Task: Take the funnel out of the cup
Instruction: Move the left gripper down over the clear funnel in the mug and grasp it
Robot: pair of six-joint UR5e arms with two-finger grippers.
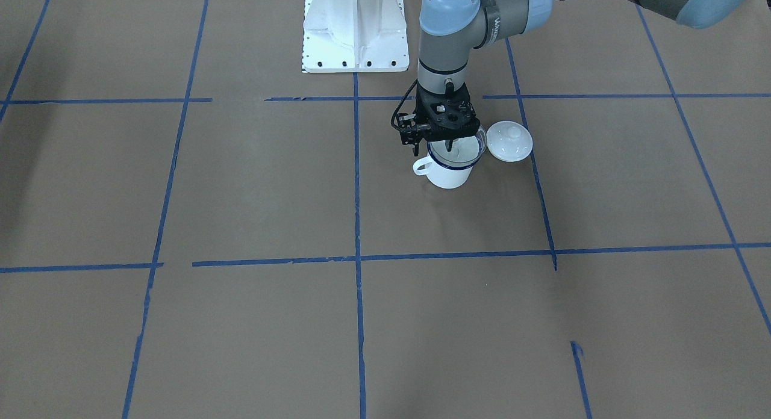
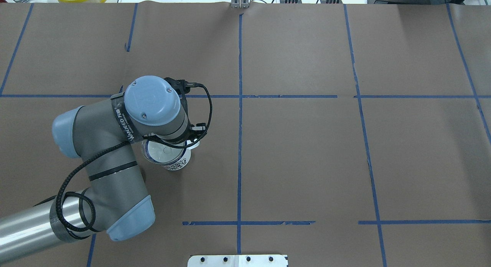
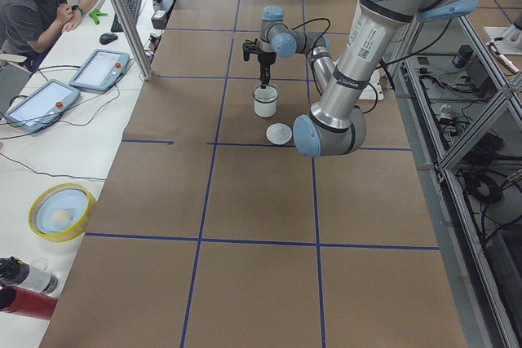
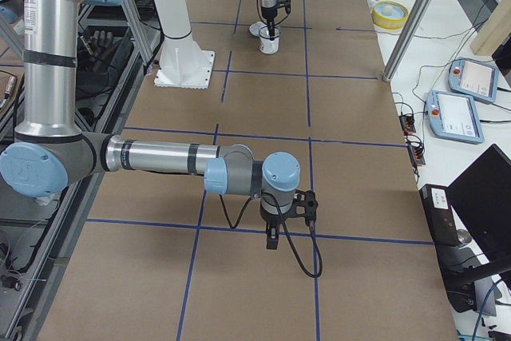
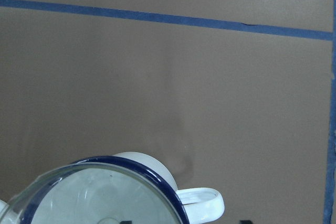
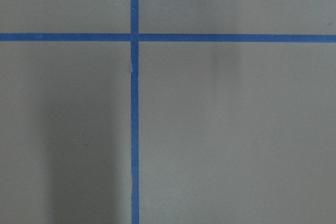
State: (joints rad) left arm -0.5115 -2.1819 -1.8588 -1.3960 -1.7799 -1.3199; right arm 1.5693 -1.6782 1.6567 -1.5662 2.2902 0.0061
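Observation:
The white cup (image 1: 449,175) with a dark blue rim stands on the brown table, its handle toward the view's left. The clear funnel (image 1: 467,151) sits in its mouth. My left gripper (image 1: 449,145) hangs straight down over the cup, with one finger reaching into the funnel. In the left wrist view the funnel (image 5: 100,198) and the cup's handle (image 5: 202,203) fill the bottom edge. Two dark fingertips stand apart there, so the gripper is open. My right gripper (image 4: 271,239) hovers low over bare table, far from the cup; it is open.
A white round knobbed lid (image 1: 509,141) lies on the table right beside the cup. The robot's white base (image 1: 354,31) stands behind. Blue tape lines cross the brown paper. A yellow bowl (image 3: 61,211) sits on the side bench.

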